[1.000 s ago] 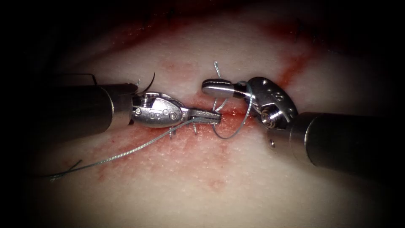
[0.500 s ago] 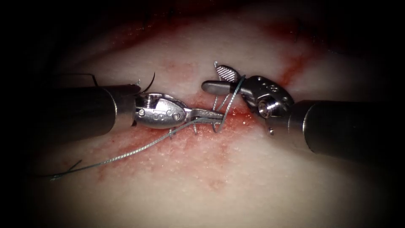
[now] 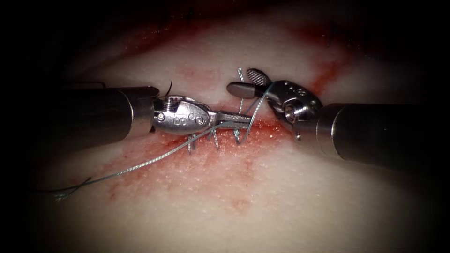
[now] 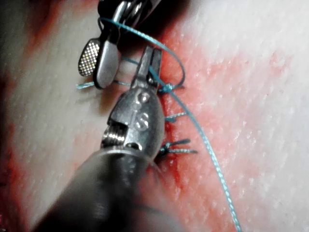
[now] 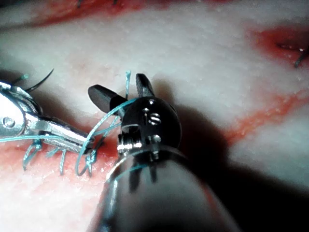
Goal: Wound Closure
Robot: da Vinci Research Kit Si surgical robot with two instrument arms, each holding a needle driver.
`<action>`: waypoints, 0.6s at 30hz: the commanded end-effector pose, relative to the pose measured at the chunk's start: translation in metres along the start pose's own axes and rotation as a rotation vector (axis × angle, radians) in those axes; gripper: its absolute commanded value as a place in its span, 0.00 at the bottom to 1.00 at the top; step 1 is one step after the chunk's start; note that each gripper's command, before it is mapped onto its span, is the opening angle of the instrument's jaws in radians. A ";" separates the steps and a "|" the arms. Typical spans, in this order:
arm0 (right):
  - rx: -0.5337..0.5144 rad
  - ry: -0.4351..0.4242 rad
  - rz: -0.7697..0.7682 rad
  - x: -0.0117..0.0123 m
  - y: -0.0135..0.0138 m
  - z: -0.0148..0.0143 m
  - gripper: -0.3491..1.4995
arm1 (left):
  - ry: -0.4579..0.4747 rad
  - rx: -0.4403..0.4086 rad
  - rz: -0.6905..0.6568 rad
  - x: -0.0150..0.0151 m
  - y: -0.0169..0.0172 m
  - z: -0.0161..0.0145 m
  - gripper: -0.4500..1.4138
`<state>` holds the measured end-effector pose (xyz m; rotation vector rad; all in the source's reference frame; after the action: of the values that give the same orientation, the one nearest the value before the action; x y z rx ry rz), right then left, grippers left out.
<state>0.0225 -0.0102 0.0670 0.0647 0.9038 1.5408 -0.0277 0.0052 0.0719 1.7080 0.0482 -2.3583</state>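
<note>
Thread (image 3: 255,107) looped round the right tool (image 3: 253,83), whose jaws have sprung apart holding nothing, has pulled snugger while the left tool (image 3: 241,122) stays clamped on it, so a knot seems underway.

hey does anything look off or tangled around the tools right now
Yes: the thread is looped around the right tool, behind its open jaws, while the left tool grips that thread at the cut. A frayed thread end lies far left. I can't make out the needle.

Glossy metal claw (image 3: 240,122), wet tissue (image 3: 262,187)
</note>
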 end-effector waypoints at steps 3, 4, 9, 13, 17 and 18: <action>0.014 -0.041 0.026 -0.0018 0.0001 0.0021 0.70 | 0.001 0.000 0.000 -0.0004 0.0001 0.0008 0.00; 0.013 -0.051 0.029 -0.0021 0.0002 0.0024 0.71 | -0.001 -0.003 0.000 -0.0004 0.0001 0.0008 0.00; 0.029 -0.085 0.047 -0.0027 -0.0001 0.0035 0.57 | -0.001 -0.003 0.000 -0.0004 0.0001 0.0008 0.00; 0.017 -0.089 0.060 -0.0017 -0.0009 0.0025 0.00 | 0.000 -0.005 -0.003 -0.0005 0.0004 0.0005 0.00; 0.024 -0.018 0.031 -0.0004 -0.0017 0.0010 0.00 | -0.004 -0.007 -0.013 -0.0007 0.0004 0.0000 0.00; 0.029 -0.012 0.027 -0.0003 -0.0017 0.0009 0.00 | -0.005 -0.006 -0.018 -0.0008 0.0005 -0.0002 0.00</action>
<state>0.0236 -0.0100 0.0662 0.1038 0.9227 1.5563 -0.0265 0.0050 0.0720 1.7059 0.0710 -2.3791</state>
